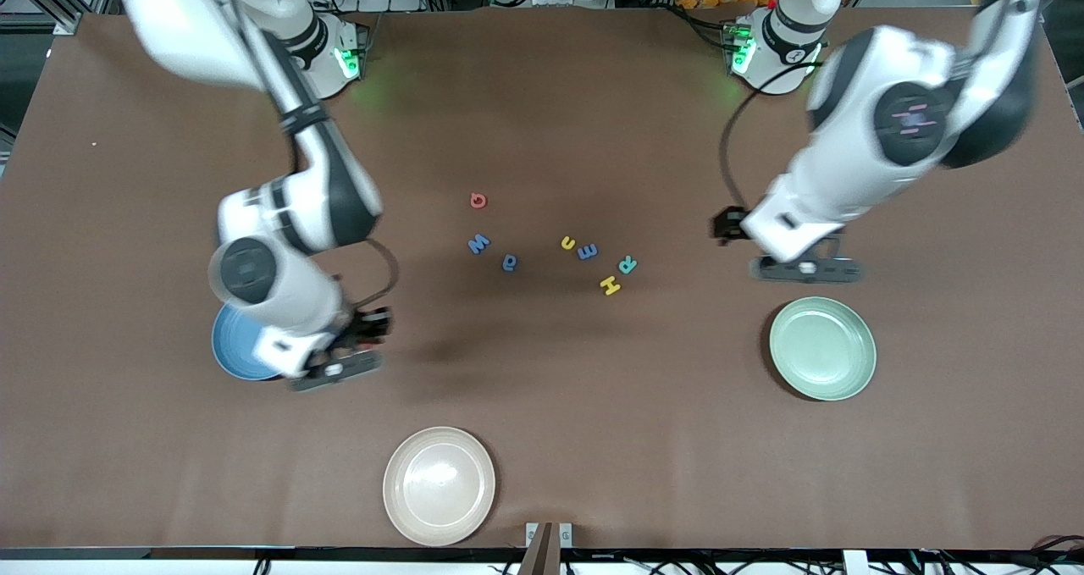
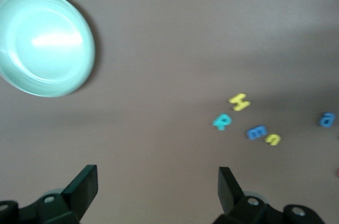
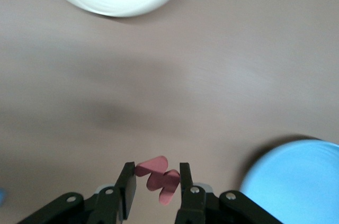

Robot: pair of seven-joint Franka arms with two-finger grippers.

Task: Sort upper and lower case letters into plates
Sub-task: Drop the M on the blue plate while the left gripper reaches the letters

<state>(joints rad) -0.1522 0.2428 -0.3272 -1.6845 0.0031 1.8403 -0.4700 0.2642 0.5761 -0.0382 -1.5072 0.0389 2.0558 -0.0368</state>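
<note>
Right end effector (image 3: 154, 182): clamped on a red letter (image 3: 158, 177); hangs over bare worktop (image 1: 542, 389) just beside the blue plate (image 1: 235, 353).
Left end effector (image 2: 158, 186): fingers apart, nothing between them; over bare worktop near the green plate (image 1: 822, 348).
Plates: green plate holds nothing; the visible part of the blue plate holds nothing, the rest is hidden under the right arm; a cream plate (image 1: 439, 485) lies nearest the front camera, also bare.
Letters on worktop: seven loose in the middle; red G (image 1: 478, 200), blue W (image 1: 478, 243), blue a (image 1: 510, 262), yellow u (image 1: 567, 242), blue E (image 1: 587, 252), teal R (image 1: 627, 264), yellow H (image 1: 610, 285).
Progress: judged barely begun; one letter in hand, none seen on a plate, seven left.
Room: letters lie apart from one another, u and E closest; wide bare worktop lies between cluster and plates; no plate is at an edge, though the cream one lies near the front edge.
</note>
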